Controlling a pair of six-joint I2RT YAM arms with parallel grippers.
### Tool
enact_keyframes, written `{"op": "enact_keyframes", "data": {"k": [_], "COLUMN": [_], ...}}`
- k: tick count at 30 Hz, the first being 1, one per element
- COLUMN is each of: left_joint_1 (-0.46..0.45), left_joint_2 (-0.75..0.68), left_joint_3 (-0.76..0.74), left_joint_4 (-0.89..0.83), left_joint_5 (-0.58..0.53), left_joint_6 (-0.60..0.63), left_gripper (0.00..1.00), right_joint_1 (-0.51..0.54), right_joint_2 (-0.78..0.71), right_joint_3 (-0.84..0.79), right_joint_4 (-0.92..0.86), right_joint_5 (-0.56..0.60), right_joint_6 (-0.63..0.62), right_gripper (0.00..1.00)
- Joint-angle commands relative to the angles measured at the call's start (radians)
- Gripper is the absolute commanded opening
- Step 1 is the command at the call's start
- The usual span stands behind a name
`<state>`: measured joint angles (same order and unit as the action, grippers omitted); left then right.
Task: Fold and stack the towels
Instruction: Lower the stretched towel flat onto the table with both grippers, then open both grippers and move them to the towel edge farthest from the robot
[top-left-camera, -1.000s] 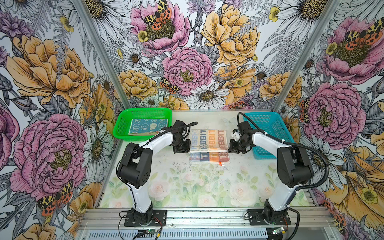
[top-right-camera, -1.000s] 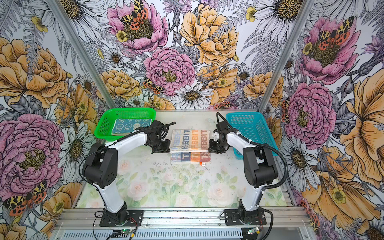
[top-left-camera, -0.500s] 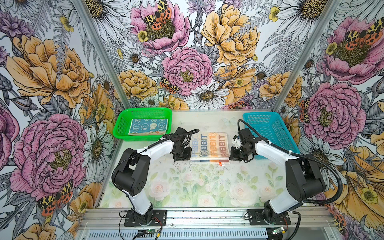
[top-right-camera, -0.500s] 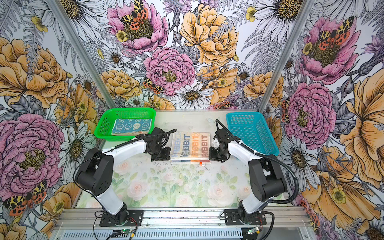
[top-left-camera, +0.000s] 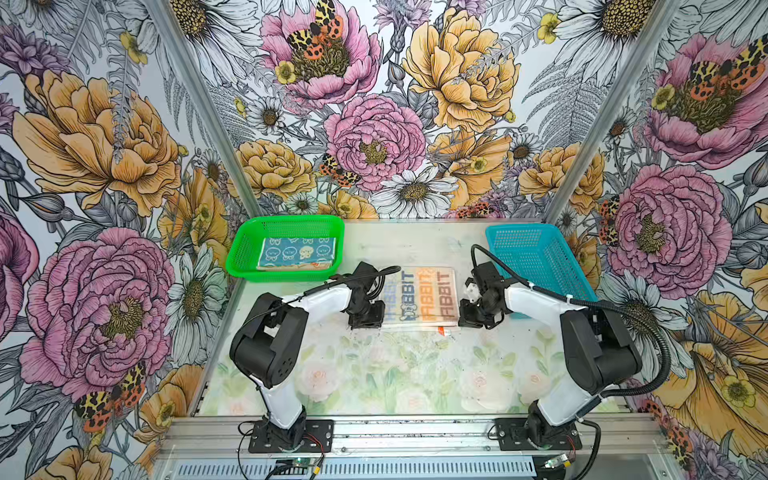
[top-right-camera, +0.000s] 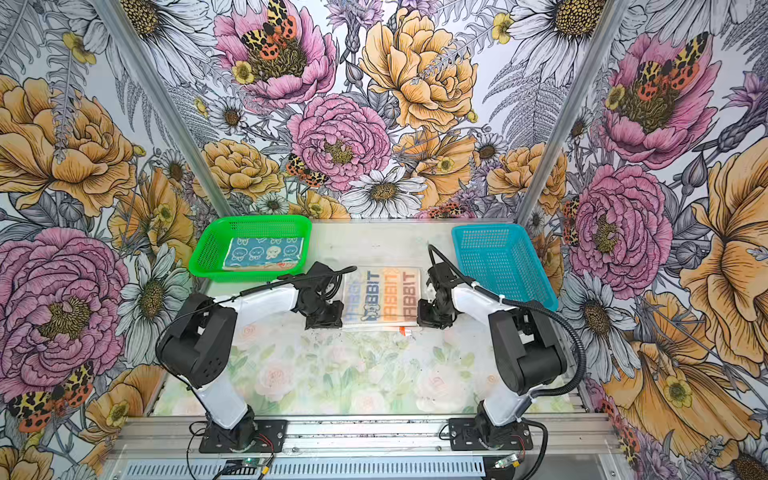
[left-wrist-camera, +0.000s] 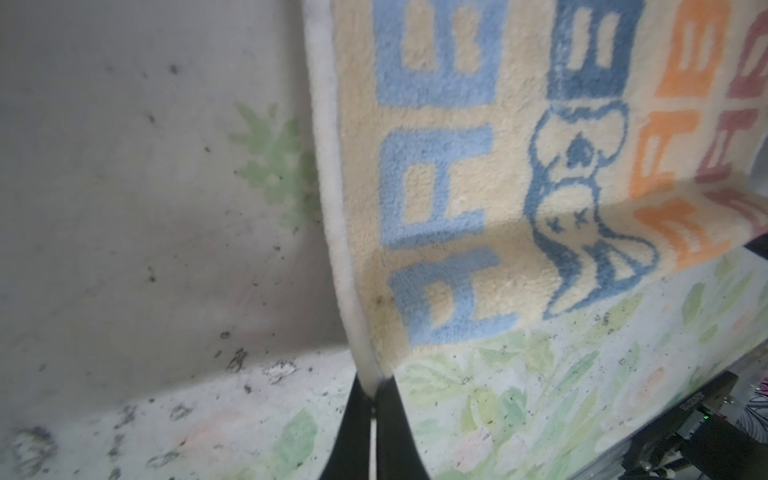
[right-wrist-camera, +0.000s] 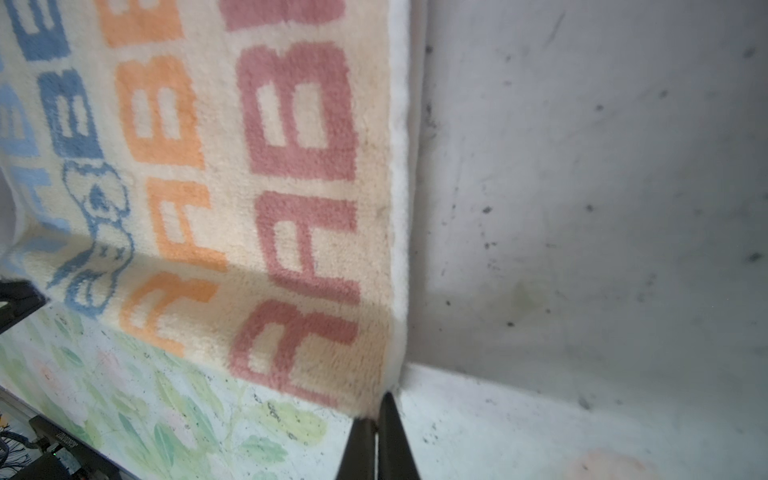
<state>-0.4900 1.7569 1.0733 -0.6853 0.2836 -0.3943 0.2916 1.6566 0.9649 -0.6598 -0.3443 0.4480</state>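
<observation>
Looking in over the front rail, I saw the floral-printed worktop (top-left-camera: 395, 374), speckled with dark crumbs. Both hands had come nearer than a second before, drawing one edge of the striped towel (top-left-camera: 419, 299) forward over itself. The left hand (top-left-camera: 365, 321) and the right hand (top-left-camera: 471, 321) were each clenched on a near corner of that fluffy, white-hemmed cloth, which lay mid-worktop. Beyond sat two plastic mesh baskets: a green basket (top-left-camera: 286, 220) holding one folded teal towel (top-left-camera: 297, 251), and a blue basket (top-left-camera: 536, 257).
</observation>
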Motion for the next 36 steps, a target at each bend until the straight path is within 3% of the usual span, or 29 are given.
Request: {"op": "enact_keyframes", "data": {"k": [1,5,9,18,22,24,26,31,36], "left_joint_1": [-0.011,-0.026,-0.036,-0.036,-0.03,-0.026,-0.025,-0.015,0.028], "left_joint_2": [0.019,0.037,0.048,0.018,-0.018,-0.045,-0.068,-0.039,0.108], "left_joint_3": [0.02,0.027,0.03,0.045,0.081,0.109,0.146,0.288,0.446], "left_joint_4": [0.01,0.01,0.011,0.003,-0.024,-0.028,-0.028,-0.027,-0.026], "left_joint_5": [-0.019,-0.02,-0.024,-0.029,-0.025,-0.02,-0.011,0.029,0.056], "left_joint_6": [-0.01,-0.011,-0.013,-0.021,-0.02,-0.025,-0.034,-0.057,-0.051], "left_gripper": [0.0,0.01,0.09,0.31,0.51,0.7,0.97,0.99,0.99], "right_joint_1": [0.002,0.007,0.015,0.022,0.022,0.024,0.022,0.008,-0.05], "right_joint_2": [0.011,0.019,0.022,-0.009,-0.057,-0.091,-0.12,-0.102,0.067], "right_joint_3": [-0.007,-0.011,-0.014,-0.01,0.0,0.011,0.03,0.132,0.314], "right_joint_4": [0.011,0.011,0.012,0.006,-0.007,-0.018,-0.025,-0.031,-0.029], "right_joint_5": [0.052,0.06,0.07,0.081,0.063,0.057,0.046,0.05,0.073], "right_joint_6": [0.004,0.004,0.005,0.004,0.009,0.012,0.018,0.018,-0.015], "right_gripper": [0.0,0.04,0.08,0.33,0.48,0.58,0.69,0.95,0.98]}}
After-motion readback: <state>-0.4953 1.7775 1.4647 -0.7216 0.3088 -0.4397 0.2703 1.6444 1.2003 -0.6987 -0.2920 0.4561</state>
